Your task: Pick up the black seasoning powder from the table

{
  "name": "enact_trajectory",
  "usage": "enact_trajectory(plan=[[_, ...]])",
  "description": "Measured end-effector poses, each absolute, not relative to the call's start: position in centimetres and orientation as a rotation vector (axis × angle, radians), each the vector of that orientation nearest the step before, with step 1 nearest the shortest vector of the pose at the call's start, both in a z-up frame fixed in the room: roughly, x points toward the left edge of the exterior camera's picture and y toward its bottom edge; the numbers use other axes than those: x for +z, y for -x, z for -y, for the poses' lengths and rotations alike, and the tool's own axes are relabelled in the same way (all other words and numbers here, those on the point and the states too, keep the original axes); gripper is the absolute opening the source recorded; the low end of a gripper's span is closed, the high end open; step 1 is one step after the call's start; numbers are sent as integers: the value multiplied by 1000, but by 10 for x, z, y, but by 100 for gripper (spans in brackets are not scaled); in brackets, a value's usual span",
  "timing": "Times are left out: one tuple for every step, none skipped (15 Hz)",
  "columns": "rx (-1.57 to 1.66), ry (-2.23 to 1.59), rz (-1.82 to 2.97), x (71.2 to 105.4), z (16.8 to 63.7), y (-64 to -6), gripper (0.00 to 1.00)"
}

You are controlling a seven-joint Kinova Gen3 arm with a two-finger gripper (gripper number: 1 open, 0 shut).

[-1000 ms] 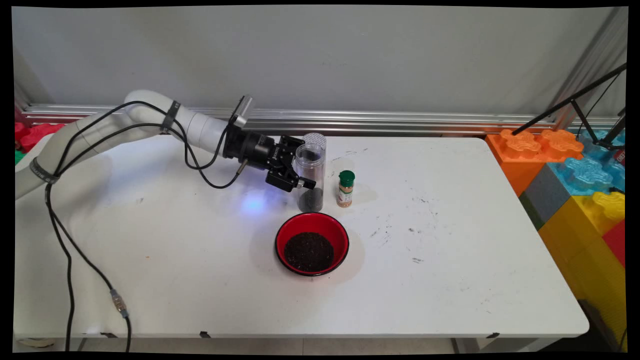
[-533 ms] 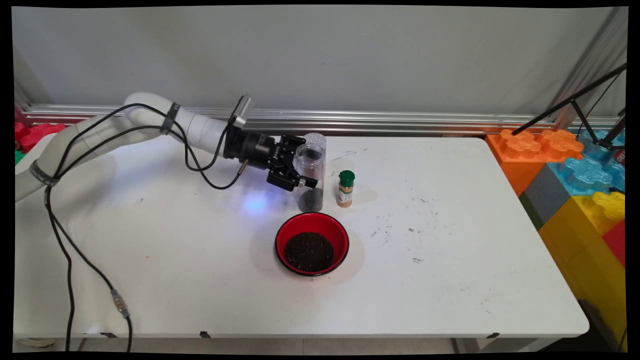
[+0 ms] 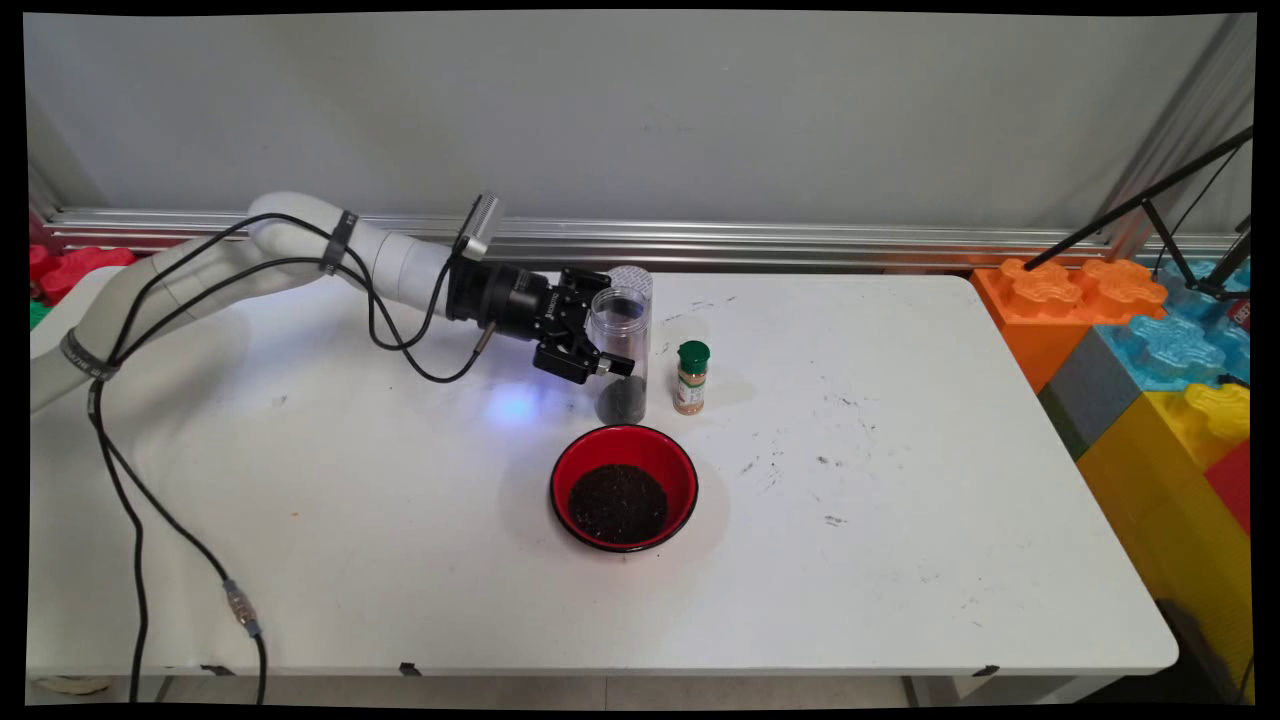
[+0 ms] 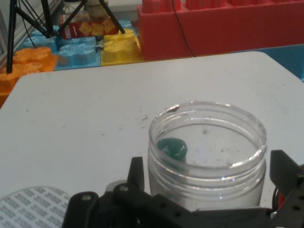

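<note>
The arm reaches in low and nearly level, and its claw [image 3: 610, 328] straddles a clear, lidless plastic jar [image 3: 628, 345] at about mid height. The claw is open, not clamped on the jar but only set around it. The jar stands upright on the white table [image 3: 900, 480], centred in the claw's span in the hand view, with a little dark granular matter in its bottom. A hold this far below the rim looks well judged, since the wall there should be stiffer than the thin open mouth. The even centring suggests the jar would not be pushed sideways or twisted by a squeeze. Just behind the claw's far side lies a white lid with rows of grey print, close to the jar. Beyond the jar, along the line in which the claw points, stands a small spice bottle with a green cap [image 3: 691, 377], near the jar but apart from it. On the claw's near side, a little way off, sits a red bowl [image 3: 560, 470] holding dark grounds [image 3: 617, 503], clear of both claw and jar.
</note>
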State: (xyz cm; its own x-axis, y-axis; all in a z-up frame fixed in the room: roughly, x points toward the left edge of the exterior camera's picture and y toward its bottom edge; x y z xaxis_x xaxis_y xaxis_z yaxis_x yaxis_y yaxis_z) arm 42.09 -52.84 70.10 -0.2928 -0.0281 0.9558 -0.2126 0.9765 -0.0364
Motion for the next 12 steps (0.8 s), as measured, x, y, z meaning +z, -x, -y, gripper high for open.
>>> enact_trajectory(plan=[[187, -172, 1861, 700, 528, -422, 100], [191, -171, 1860, 699, 528, -422, 100], [195, -169, 1859, 698, 528, -423, 100], [201, -168, 1857, 697, 528, -423, 100], [207, -166, 1854, 696, 528, -423, 100], [213, -165, 1852, 695, 528, -424, 100], [219, -163, 1849, 694, 528, -424, 100], [225, -161, 1846, 693, 528, -424, 100], [229, -159, 1843, 693, 528, -424, 100], [232, -158, 1842, 692, 528, -424, 100], [236, -156, 1839, 692, 528, -424, 100], [240, -155, 1837, 691, 528, -425, 100]])
